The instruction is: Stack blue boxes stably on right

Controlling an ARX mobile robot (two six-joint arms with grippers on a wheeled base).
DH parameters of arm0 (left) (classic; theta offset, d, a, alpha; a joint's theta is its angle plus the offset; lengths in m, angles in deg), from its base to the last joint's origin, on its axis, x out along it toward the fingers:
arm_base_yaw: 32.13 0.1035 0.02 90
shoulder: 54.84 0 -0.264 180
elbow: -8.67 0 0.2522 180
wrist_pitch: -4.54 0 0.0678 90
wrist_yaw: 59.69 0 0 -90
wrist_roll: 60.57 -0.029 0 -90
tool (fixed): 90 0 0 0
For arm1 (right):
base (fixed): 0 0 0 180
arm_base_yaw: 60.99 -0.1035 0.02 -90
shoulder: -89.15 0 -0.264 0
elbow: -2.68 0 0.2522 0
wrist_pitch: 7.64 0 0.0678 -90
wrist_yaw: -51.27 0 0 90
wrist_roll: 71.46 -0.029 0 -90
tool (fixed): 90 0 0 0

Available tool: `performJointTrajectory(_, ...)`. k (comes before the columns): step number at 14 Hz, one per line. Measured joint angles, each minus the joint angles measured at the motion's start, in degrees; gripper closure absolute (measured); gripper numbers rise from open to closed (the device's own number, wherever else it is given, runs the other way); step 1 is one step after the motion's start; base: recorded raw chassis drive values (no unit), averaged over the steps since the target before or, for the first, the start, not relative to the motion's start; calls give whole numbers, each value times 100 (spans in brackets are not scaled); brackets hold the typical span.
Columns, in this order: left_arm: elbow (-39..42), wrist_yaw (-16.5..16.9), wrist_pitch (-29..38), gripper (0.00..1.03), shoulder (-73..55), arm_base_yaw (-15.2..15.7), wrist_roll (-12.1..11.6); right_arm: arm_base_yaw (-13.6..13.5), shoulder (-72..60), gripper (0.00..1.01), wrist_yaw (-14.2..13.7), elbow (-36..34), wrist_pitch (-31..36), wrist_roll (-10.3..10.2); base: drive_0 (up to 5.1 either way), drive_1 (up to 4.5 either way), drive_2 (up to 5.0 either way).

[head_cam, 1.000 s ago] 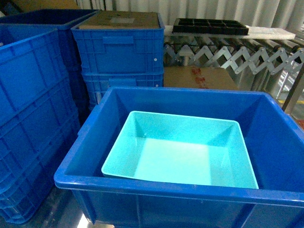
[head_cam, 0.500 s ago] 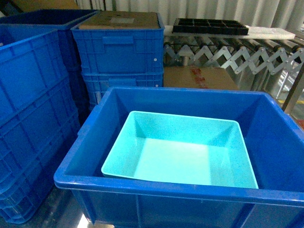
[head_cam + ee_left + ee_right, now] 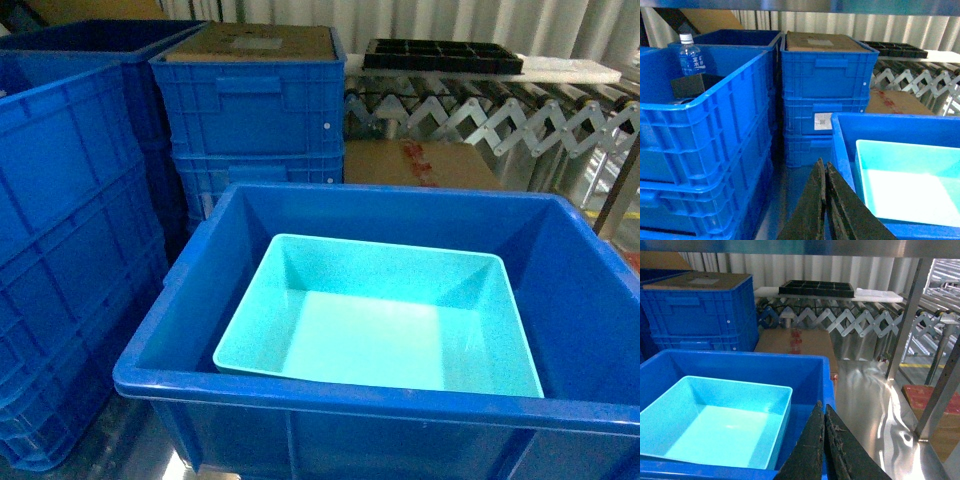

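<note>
Turquoise tub (image 3: 380,325) sits open-topped inside a big blue crate (image 3: 300,385); access from above unobstructed. Stacked crates (image 3: 70,250) wall the left side.

The tub (image 3: 385,320) is a pale turquoise blue, plain and smooth, lighter on its floor than on its walls. The bin (image 3: 300,205) around it is a deep, saturated blue with no pattern. The crates (image 3: 825,75) stacked behind and to the left are the same dark blue, ribbed in a grid of raised bars; one carries a small grey-white label (image 3: 823,120). Brown cardboard (image 3: 255,42) tops one crate. The bottle (image 3: 691,55) is clear with a white cap and a blue label. The tray (image 3: 816,288) is black, divided into squares. The conveyor (image 3: 840,320) shows silver-grey zigzag struts. A brown carton (image 3: 797,342) bears red marks. Both sets of fingers (image 3: 826,210) (image 3: 824,447) are black.
</note>
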Motion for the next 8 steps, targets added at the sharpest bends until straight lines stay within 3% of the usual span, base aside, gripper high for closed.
performJointTrajectory(7,0,2,-824,101,859,0,-2,0,903,99,2,0,-883,0,0,0,0)
performJointTrajectory(8,-7,22,-1770,101,1495,0,-7,0,1469,99,7,4,-1738,0,0,0,0)
